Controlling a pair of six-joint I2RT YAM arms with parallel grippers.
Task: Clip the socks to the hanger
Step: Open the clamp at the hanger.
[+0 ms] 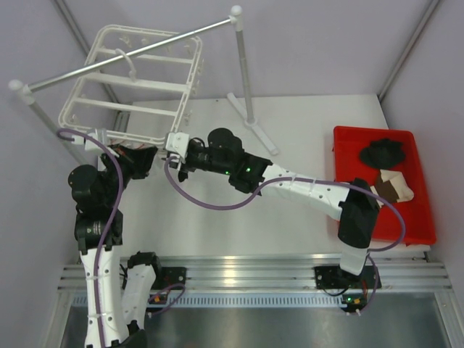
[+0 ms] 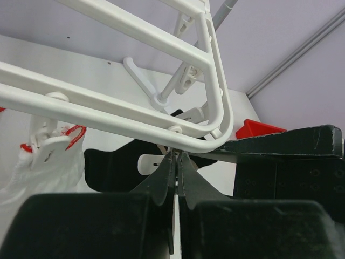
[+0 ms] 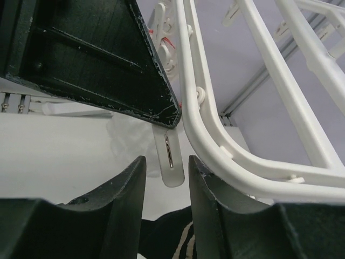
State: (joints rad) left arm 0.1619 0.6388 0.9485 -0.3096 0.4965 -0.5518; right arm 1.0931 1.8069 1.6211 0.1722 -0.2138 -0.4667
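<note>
Left claw [image 2: 176, 157]: pinched together, tips below hanger [image 2: 216, 81].
Right claw [image 3: 167, 162]: tips stood apart; grip I couldn't tell.
Sock [image 3: 175, 237]: black, white stripes, beyond its fingers.

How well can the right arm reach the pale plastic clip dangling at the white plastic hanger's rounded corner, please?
Likely yes: the clip hangs between the right gripper's open fingers, with nothing in the way.

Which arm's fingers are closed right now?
The left gripper: its fingers press together by a corner of the hanger, while the right gripper has its fingers apart, a clip between them.
</note>
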